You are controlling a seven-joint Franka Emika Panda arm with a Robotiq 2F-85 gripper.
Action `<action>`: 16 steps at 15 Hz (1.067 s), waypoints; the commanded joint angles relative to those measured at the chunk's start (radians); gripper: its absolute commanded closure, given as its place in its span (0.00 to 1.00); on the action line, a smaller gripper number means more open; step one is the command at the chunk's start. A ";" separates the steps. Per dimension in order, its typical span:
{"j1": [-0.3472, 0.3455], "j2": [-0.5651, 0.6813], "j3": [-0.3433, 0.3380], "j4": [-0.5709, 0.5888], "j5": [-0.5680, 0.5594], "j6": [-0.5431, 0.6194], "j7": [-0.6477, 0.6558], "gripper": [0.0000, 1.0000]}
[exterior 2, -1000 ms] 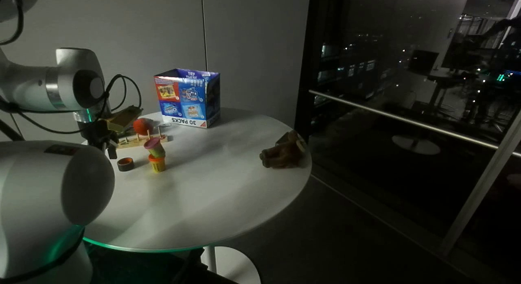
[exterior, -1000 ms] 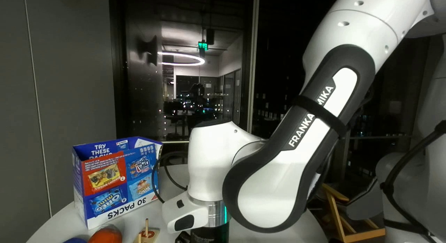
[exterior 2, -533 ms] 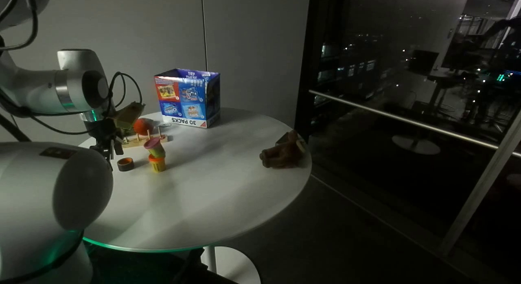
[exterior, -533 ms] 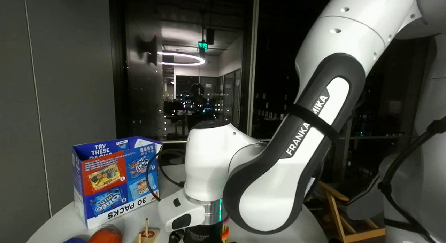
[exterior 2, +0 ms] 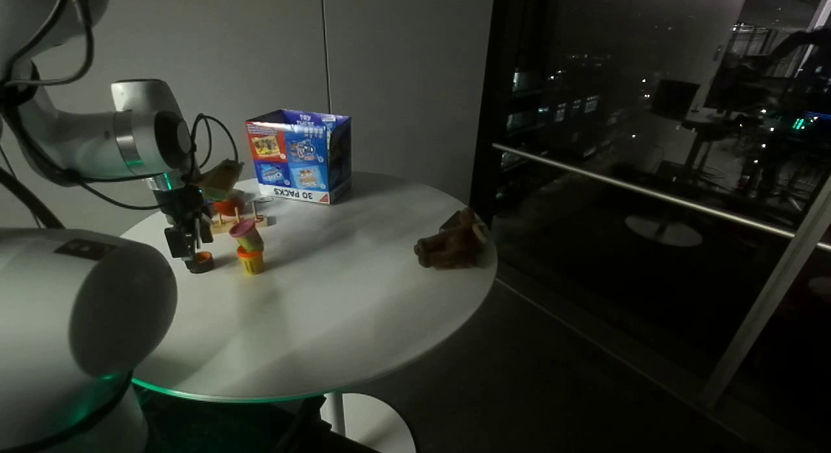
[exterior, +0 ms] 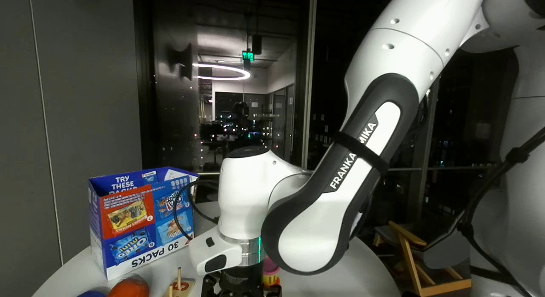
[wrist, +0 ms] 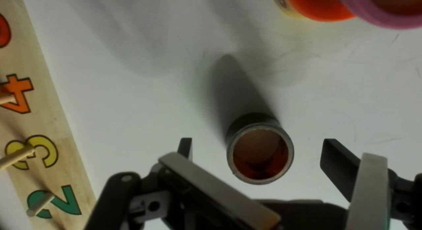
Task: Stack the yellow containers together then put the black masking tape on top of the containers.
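Swung closer since half a second ago, bringing the gripper (exterior 2: 193, 246) right up to the black masking tape (exterior 2: 204, 267).
Released at the far left, with jaws spread wide, one on each side of the tape in the wrist view, and with white table (exterior 2: 350, 297) visible in both gaps. Just right, on to the tape, set on the table with its hole facing up. Followed farther back by a red-orange round thing (exterior 2: 225, 208), partly hidden, and a wooden board (wrist: 39, 121) with pegs, printed with numerals in the wrist view. Then on to the yellow containers (exterior 2: 252, 263), stacked near the tape, with the pink-lidded upper one (exterior 2: 249, 241) tilted on the lower one's orange lid (exterior 2: 249, 251). Beyond, back to a blue-and-red printed carton (exterior 2: 289, 161), and finally to a brown figure (exterior 2: 454, 242) near the table's right edge.
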 commanded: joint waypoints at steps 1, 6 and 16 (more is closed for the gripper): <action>-0.021 0.051 0.028 0.047 -0.019 -0.044 0.014 0.00; -0.028 0.077 0.047 0.066 -0.014 -0.079 0.002 0.41; -0.016 -0.101 0.067 0.057 -0.036 -0.179 0.055 0.74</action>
